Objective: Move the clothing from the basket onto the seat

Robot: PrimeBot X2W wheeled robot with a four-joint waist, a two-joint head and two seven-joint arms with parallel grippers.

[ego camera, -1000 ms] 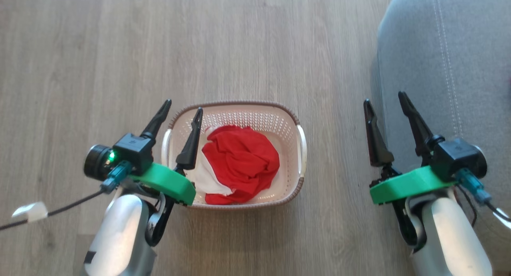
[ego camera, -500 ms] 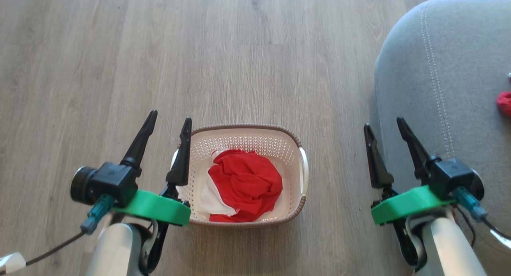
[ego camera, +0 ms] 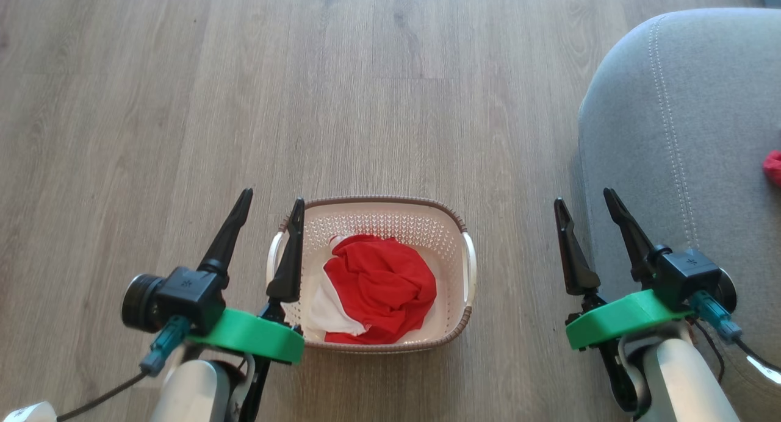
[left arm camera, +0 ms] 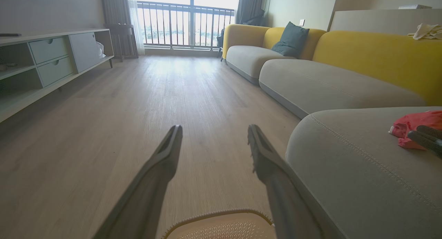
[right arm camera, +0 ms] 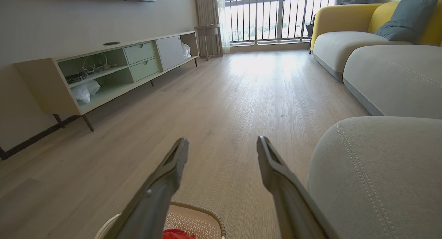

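I am holding two claws wide: left claw (ego camera: 272,196) at the basket's (ego camera: 378,199) rim, right claw (ego camera: 583,196) beside the seat (ego camera: 701,135). One garment (ego camera: 384,285) is lying in the basket, one garment (ego camera: 772,166) on the seat.

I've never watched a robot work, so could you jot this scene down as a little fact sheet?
floor: pale wood planks
basket: on the floor, holding a crumpled red garment with white trim
sofa: grey, to the right of the basket; another red piece lies on it
left gripper: open, empty, at the basket's left edge
right gripper: open, empty, beside the sofa's edge
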